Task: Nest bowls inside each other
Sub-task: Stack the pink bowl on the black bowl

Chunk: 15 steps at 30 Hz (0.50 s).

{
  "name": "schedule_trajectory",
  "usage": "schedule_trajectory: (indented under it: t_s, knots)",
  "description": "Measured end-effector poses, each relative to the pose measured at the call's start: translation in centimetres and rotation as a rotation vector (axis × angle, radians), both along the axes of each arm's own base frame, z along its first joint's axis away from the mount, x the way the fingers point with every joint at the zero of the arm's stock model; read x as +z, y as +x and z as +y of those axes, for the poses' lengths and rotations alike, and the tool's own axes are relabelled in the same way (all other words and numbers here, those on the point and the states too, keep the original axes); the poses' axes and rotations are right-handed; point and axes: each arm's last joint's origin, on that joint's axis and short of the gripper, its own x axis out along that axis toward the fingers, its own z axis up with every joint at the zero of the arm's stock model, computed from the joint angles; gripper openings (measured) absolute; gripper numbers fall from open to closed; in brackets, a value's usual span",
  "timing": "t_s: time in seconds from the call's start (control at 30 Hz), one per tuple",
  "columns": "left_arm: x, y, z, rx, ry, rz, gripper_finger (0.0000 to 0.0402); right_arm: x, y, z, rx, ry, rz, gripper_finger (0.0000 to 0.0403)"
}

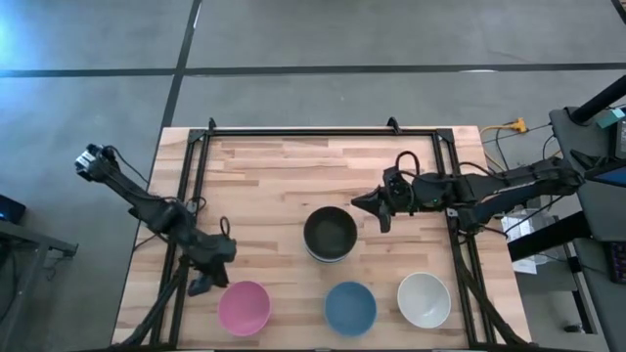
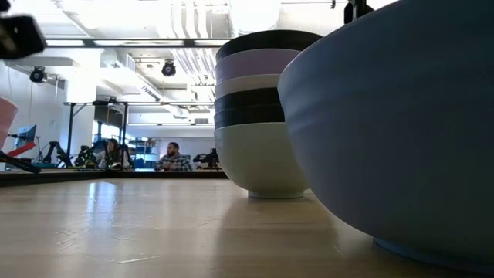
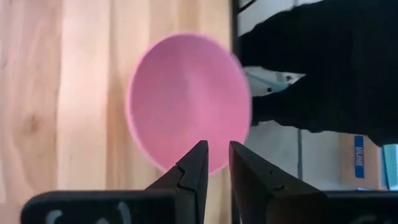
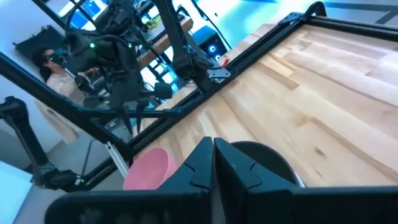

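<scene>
A stack of several nested bowls (image 1: 330, 235) stands at the table's middle, a black bowl on top; the low view (image 2: 266, 116) shows lavender, white, black and pale mint bowls under it. A pink bowl (image 1: 244, 307), a blue bowl (image 1: 350, 307) and a white bowl (image 1: 424, 299) stand singly along the near edge. My left gripper (image 1: 201, 286) hovers at the pink bowl's left side, its fingers (image 3: 217, 146) a narrow gap apart and empty, with the pink bowl (image 3: 186, 99) beyond them. My right gripper (image 1: 380, 217) is shut and empty just right of the stack (image 4: 212, 142).
A black metal frame (image 1: 323, 132) runs along the table's far edge and down both sides. Bare wood lies left of and beyond the stack. People sit in the room behind the table (image 2: 174, 158).
</scene>
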Motion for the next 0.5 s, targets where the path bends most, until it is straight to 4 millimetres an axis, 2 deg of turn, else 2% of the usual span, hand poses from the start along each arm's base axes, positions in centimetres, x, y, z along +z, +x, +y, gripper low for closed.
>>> schedule_trajectory:
  t_s: [0.2,0.37,0.5]
  knots:
    - [-2.4,0.7,0.2,0.084,0.028,0.125,0.0066,-0.3,0.3,0.1,0.021,-0.059,0.022,0.0008]
    - [-4.4,2.3,0.0,0.204,0.041,0.259,0.0123,-0.3,0.2,0.3,0.131,-0.099,0.024,0.0009]
    - [-5.5,4.2,-0.9,0.221,0.039,0.274,0.0175,0.0,-0.2,0.5,0.224,-0.136,0.008,0.0009]
